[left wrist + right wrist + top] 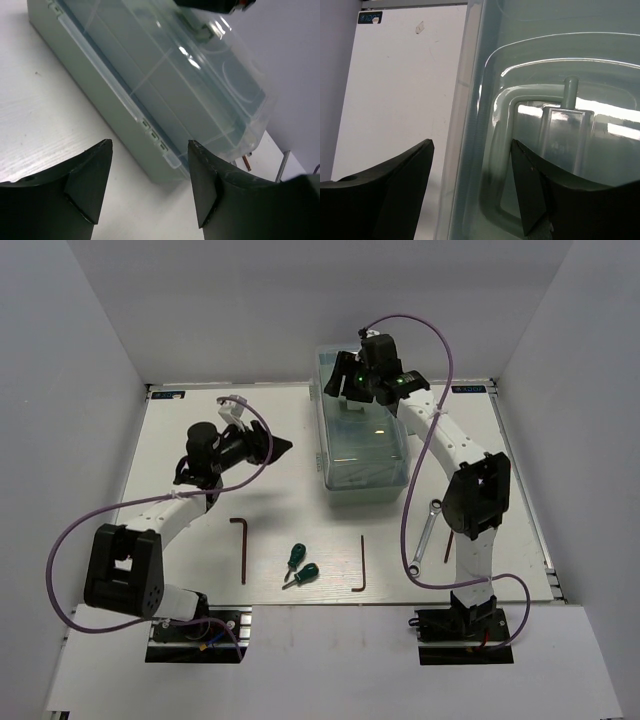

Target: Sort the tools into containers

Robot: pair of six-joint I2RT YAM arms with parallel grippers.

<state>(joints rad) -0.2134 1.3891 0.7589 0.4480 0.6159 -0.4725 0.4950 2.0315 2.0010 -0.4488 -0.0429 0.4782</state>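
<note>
The pale mint-green toolbox (362, 445) lies at the back centre with its translucent lid down. My right gripper (348, 390) is open over its far left end. In the right wrist view my right gripper (472, 185) has its jaws either side of the lid's left edge, beside the handle (502, 150). My left gripper (283, 447) is open and empty, pointing at the box's left side (115, 100). Two dark hex keys (240, 545) (362, 565), two green-handled screwdrivers (296, 555) (304, 575) and a silver wrench (427, 530) lie on the table in front.
The white table (190, 440) is walled on three sides. The wrench lies just left of my right arm (475, 495). The left arm (150, 520) arcs over the table's left part. In the left wrist view a hex key end (246, 162) shows past the box.
</note>
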